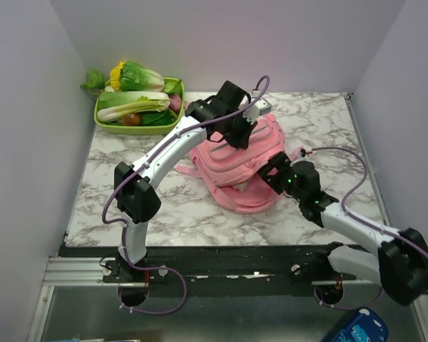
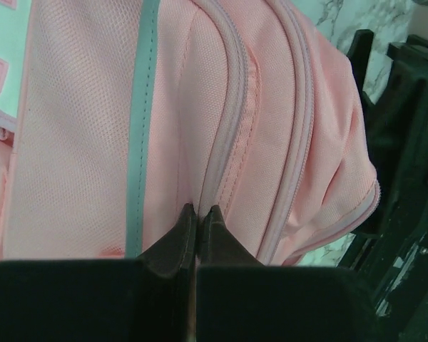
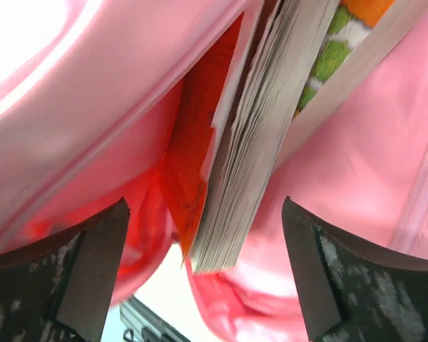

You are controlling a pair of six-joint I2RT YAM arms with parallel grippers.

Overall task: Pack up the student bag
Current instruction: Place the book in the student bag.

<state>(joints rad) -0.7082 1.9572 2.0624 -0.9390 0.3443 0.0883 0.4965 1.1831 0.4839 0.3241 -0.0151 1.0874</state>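
The student bag (image 1: 235, 160) lies in the middle of the marble table (image 1: 328, 128), pink and soft. My left gripper (image 1: 237, 134) is at its far end. In the left wrist view that gripper (image 2: 198, 210) is shut, its tips pinching a fold of the student bag (image 2: 78, 128) beside a zip seam. My right gripper (image 1: 271, 169) is at the bag's near right edge. Seen from the right wrist, it (image 3: 203, 202) stands open inside the pink opening (image 3: 357, 178). A thick book (image 3: 250, 157) with an orange cover hangs between the fingers, touching neither.
A green tray (image 1: 103, 122) of vegetables stands at the back left corner. White walls close in the table on the left, back and right. A blue patterned thing (image 1: 357, 329) lies below the table's near right edge.
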